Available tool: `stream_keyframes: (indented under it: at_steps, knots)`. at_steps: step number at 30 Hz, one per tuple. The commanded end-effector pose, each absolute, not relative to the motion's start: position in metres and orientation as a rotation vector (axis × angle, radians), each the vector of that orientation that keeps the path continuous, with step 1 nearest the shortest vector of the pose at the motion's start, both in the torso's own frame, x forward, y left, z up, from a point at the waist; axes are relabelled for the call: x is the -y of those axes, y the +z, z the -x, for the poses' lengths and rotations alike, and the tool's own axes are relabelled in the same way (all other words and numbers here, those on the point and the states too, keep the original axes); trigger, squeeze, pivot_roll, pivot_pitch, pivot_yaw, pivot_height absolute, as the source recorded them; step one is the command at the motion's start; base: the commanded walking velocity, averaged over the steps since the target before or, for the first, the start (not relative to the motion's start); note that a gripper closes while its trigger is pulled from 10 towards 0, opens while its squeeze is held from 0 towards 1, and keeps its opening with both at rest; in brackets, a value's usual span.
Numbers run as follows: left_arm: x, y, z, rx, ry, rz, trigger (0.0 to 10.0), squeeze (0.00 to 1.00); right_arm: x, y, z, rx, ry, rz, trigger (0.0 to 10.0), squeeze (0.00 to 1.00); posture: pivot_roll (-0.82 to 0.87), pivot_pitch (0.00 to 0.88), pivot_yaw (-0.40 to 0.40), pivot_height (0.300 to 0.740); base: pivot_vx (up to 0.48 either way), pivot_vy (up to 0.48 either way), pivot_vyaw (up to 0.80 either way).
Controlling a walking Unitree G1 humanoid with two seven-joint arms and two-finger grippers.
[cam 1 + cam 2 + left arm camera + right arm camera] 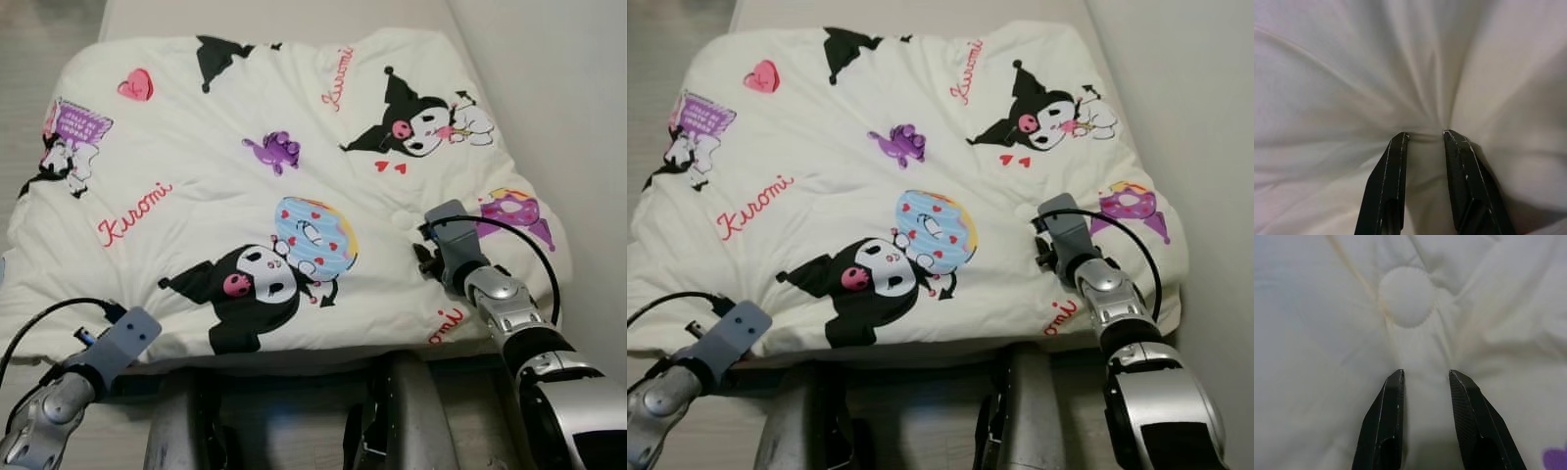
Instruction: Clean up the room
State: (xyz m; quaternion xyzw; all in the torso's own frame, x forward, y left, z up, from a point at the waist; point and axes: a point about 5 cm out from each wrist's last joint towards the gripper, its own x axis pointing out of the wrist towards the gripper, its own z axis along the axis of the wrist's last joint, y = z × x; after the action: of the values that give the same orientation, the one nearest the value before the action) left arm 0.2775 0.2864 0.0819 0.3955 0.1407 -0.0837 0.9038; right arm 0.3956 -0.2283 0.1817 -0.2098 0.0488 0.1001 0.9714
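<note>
A white comforter (245, 196) printed with black cartoon characters, hearts and a blue donut lies spread over the bed. My left gripper (1425, 134) is at its near left edge, fingers closed on a bunched fold with creases running into the tips. My right gripper (1426, 373) digs into the top of the comforter near its right edge, pinching a ridge of fabric just below a round quilted stitch patch (1406, 296). In the left eye view the right wrist (453, 240) sits beside a purple print and the left wrist (125, 341) at the front edge.
A pale wall (578, 117) runs close along the bed's right side. Bare mattress (274, 15) shows beyond the comforter's far edge, and light floor (39, 39) lies to the left. My own dark legs (294, 421) stand against the bed's near side.
</note>
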Motion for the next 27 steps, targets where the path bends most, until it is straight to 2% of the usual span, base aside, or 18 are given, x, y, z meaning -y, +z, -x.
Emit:
stream_keyframes:
  at_steps: [1,3,6,7,10,11,12,14,16,17,20,21,23,27]
  knots:
    - [-0.305,0.022,-0.227,-0.609,-0.241,-0.846,10.0,0.00,0.235,0.163,-0.388,-0.173,0.221,0.431,10.0,0.00,0.05,0.502,-0.020,0.564,0.000,0.000,0.00]
    - [-0.306,0.018,-0.218,-0.623,-0.262,-0.853,10.0,0.00,0.235,0.164,-0.388,-0.169,0.240,0.430,10.0,0.00,0.05,0.500,-0.018,0.564,0.000,0.000,0.00]
    - [-0.299,0.043,-0.219,-0.471,-0.248,-0.837,10.0,0.00,0.233,0.184,-0.393,-0.090,0.275,0.350,10.0,0.00,0.05,0.494,-0.016,0.564,0.000,0.000,0.00]
    - [-0.299,0.043,-0.219,-0.471,-0.248,-0.837,10.0,0.00,0.233,0.184,-0.393,-0.090,0.275,0.350,10.0,0.00,0.05,0.494,-0.016,0.564,0.000,0.000,0.00]
    - [-0.290,0.083,-0.229,-0.258,-0.219,-0.796,10.0,0.00,0.230,0.209,-0.398,0.010,0.296,0.235,10.0,0.00,0.06,0.496,-0.012,0.564,0.000,0.000,0.00]
    - [-0.290,0.083,-0.229,-0.258,-0.219,-0.796,10.0,0.00,0.230,0.209,-0.398,0.010,0.296,0.235,10.0,0.00,0.06,0.496,-0.012,0.564,0.000,0.000,0.00]
    - [-0.283,0.105,-0.233,-0.138,-0.204,-0.763,10.0,0.00,0.231,0.221,-0.400,0.061,0.288,0.193,10.0,0.00,0.06,0.494,-0.007,0.564,0.000,0.000,0.00]
    - [-0.283,0.105,-0.233,-0.138,-0.204,-0.763,10.0,0.00,0.231,0.221,-0.400,0.061,0.288,0.193,10.0,0.00,0.06,0.494,-0.007,0.564,0.000,0.000,0.00]
    - [-0.275,0.141,-0.240,0.053,-0.172,-0.703,10.0,0.00,0.236,0.237,-0.401,0.137,0.251,0.121,10.0,0.00,0.07,0.495,-0.002,0.564,0.000,0.000,0.00]
    - [-0.275,0.141,-0.240,0.053,-0.172,-0.703,10.0,0.00,0.236,0.237,-0.401,0.137,0.251,0.121,10.0,0.00,0.07,0.495,-0.002,0.564,0.000,0.000,0.00]
    - [-0.270,0.177,-0.256,0.221,-0.099,-0.675,10.0,0.00,0.246,0.245,-0.402,0.177,0.158,0.082,10.0,0.00,0.07,0.502,0.003,0.564,0.000,0.000,0.00]
    - [-0.270,0.177,-0.256,0.221,-0.099,-0.675,10.0,0.00,0.246,0.245,-0.402,0.177,0.158,0.082,10.0,0.00,0.07,0.502,0.003,0.564,0.000,0.000,0.00]
    - [-0.265,0.181,-0.266,0.215,-0.106,-0.683,10.0,0.00,0.259,0.232,-0.401,0.086,0.007,0.146,10.0,0.00,0.08,0.506,0.011,0.564,0.000,0.000,0.00]
    - [-0.261,0.176,-0.262,0.191,-0.140,-0.687,10.0,0.00,0.274,0.219,-0.396,0.005,-0.119,0.247,10.0,0.00,0.08,0.507,0.015,0.564,0.000,0.000,0.00]
